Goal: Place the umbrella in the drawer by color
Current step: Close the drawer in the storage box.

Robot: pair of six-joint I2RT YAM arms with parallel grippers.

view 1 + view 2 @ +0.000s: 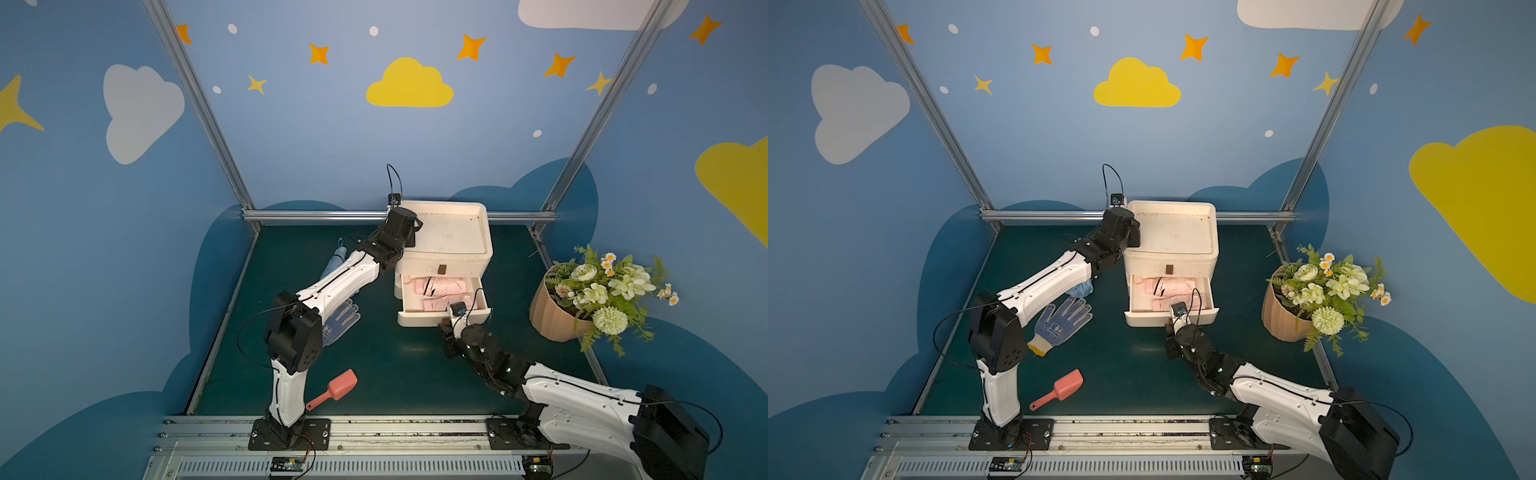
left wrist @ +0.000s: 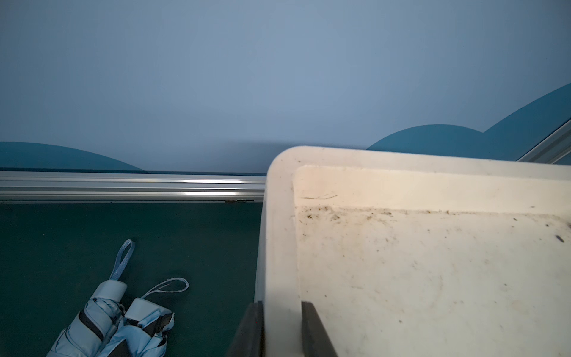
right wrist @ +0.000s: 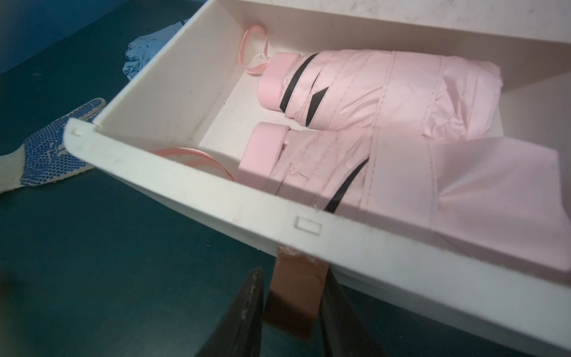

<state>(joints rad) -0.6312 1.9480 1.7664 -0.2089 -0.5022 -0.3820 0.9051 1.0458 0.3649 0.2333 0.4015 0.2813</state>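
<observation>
pink umbrellas (image 3: 386,89) in drawer (image 3: 216,201), beyond right end effector (image 3: 293,272)

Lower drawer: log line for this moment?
drawer open | two pink umbrellas inside | right tool around tab | left tool clamps cabinet rim | two blue umbrellas on table

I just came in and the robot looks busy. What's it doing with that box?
The left gripper clamps the rim of the white cabinet. The right gripper is around the brown tab of the open bottom drawer, where two pink umbrellas lie. Two blue umbrellas lie on the table beside it.
</observation>
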